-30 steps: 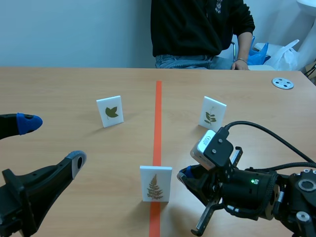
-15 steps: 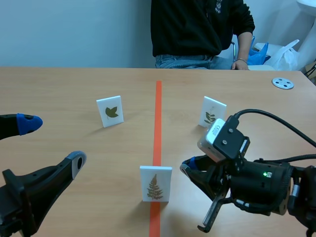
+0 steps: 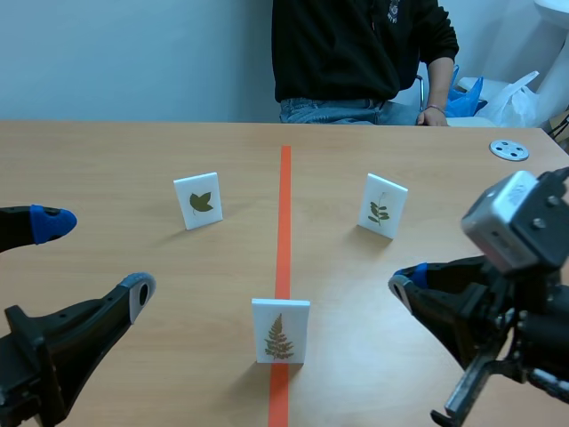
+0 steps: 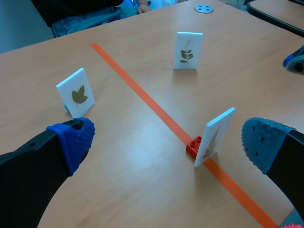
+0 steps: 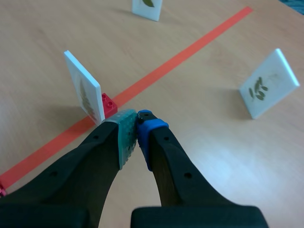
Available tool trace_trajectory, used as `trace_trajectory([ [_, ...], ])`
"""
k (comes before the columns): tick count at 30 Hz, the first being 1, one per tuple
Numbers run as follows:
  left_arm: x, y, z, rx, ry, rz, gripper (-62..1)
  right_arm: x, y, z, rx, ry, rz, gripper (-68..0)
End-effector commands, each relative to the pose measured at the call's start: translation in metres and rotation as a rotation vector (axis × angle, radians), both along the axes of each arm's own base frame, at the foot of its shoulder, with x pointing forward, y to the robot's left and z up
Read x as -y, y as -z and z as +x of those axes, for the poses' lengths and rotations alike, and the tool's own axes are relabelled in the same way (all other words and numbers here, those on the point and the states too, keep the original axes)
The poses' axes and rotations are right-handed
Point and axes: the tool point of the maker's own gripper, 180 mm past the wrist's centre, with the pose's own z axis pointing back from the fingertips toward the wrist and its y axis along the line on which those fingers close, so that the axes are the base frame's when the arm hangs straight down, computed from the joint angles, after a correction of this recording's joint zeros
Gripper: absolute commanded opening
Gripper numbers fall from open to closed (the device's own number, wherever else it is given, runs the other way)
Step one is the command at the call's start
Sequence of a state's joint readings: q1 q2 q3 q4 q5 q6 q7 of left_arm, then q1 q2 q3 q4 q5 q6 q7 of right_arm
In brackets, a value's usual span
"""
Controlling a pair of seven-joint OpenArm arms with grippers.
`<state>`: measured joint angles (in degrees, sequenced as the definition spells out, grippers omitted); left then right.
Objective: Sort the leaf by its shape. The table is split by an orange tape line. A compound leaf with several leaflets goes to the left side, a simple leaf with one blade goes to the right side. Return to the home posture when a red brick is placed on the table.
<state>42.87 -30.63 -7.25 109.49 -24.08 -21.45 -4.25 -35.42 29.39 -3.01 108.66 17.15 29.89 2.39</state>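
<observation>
A white card with a fern leaf (image 3: 281,331) stands on the orange tape line (image 3: 284,205) near the front, on a small red block (image 4: 193,146). A card with a single-blade leaf (image 3: 197,201) stands on the left side. A card with a sprig of several leaflets (image 3: 382,206) stands on the right side. My left gripper (image 3: 93,256) is open at the front left and holds nothing. My right gripper (image 3: 407,283) is shut on nothing, well to the right of the fern card (image 5: 84,90) and apart from it.
A person sits across the table, one hand (image 3: 434,114) resting at the far edge. A grey disc (image 3: 509,149) lies at the far right. Plastic bags (image 3: 511,98) sit beyond the table's right corner.
My right gripper has drawn back to the right and upward, away from the fern card it was close beside. The left arm and all cards have stayed put.
</observation>
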Motion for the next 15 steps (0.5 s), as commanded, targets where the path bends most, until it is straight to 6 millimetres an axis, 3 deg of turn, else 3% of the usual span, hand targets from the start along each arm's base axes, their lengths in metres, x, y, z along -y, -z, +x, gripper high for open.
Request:
trace_trajectory([
  [1, 0.004, -0.007, 0.000, 0.016, 0.003, -0.025, 1.4, 0.004, -0.010, -0.001, 0.016, 0.005, 0.006, -66.4],
  [15, 0.004, -0.007, 0.000, 0.016, 0.004, -0.025, 1.4, 0.088, -0.046, -0.007, -0.010, 0.331, 0.004, -66.4],
])
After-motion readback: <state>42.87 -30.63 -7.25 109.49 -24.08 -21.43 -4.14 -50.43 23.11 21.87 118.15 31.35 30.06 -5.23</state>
